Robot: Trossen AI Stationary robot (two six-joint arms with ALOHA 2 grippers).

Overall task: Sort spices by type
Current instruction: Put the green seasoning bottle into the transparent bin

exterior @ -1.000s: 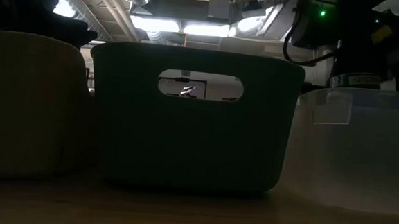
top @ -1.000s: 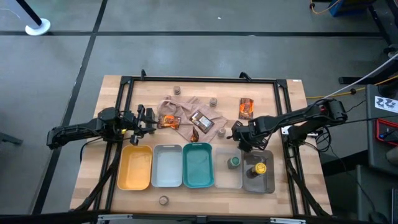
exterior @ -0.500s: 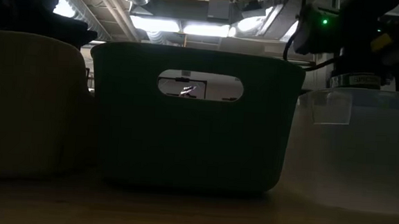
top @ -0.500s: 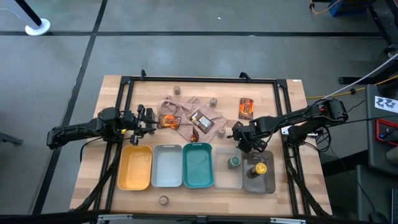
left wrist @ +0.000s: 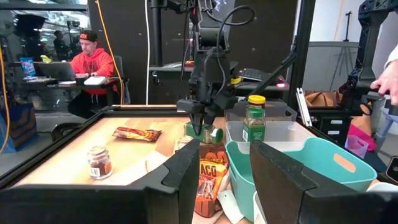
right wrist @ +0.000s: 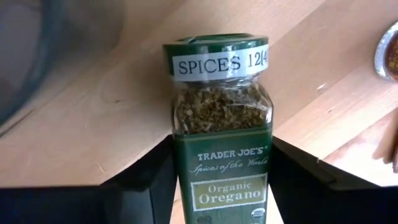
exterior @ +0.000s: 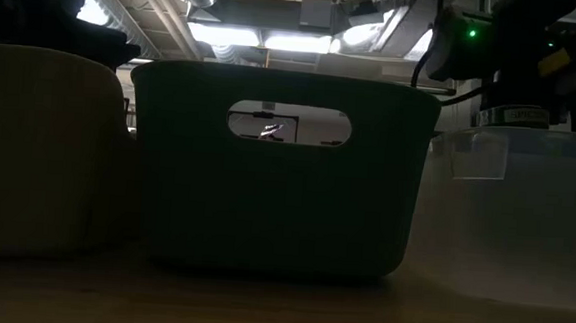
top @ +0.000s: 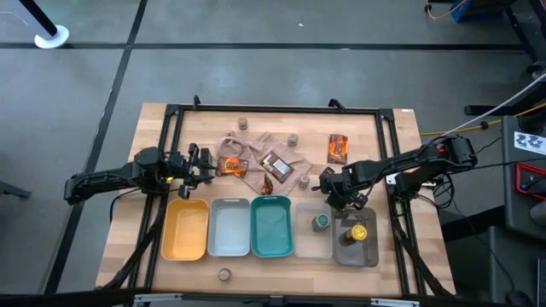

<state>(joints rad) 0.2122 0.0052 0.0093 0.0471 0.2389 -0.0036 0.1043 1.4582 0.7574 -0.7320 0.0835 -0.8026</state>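
My right gripper (top: 329, 182) is above the wood between the cloth and the clear tray, shut on a green-lidded oregano jar (right wrist: 221, 118). My left gripper (top: 203, 162) waits open at the cloth's left edge; an orange-brown packet (left wrist: 210, 177) lies just ahead of its fingers. Other orange-brown packets (top: 339, 147) (top: 277, 165) lie flat on the table and cloth. Small jars (top: 243, 124) (top: 293, 139) (top: 224, 275) stand on the wood. A green-lidded jar (top: 322, 222) stands in the clear tray, and a yellow-lidded one (top: 356, 230) in the grey tray. My right gripper pinches the oregano jar by its labelled glass body (right wrist: 221, 186), one finger on each side. The fingers point down across the jar, and its green lid (right wrist: 217, 59) points sideways toward the trays. Whether the lid end touches the table I cannot tell.
Yellow (top: 173, 243), pale grey (top: 215, 247), teal (top: 258, 247), clear (top: 300, 247) and grey (top: 368, 251) trays stand in a row along the near side. A beige-pink cloth (top: 254, 143) lies crumpled mid-table. A black frame (top: 273, 109) rims the table. People sit beyond it.
My right arm has come down a little, then kept still.
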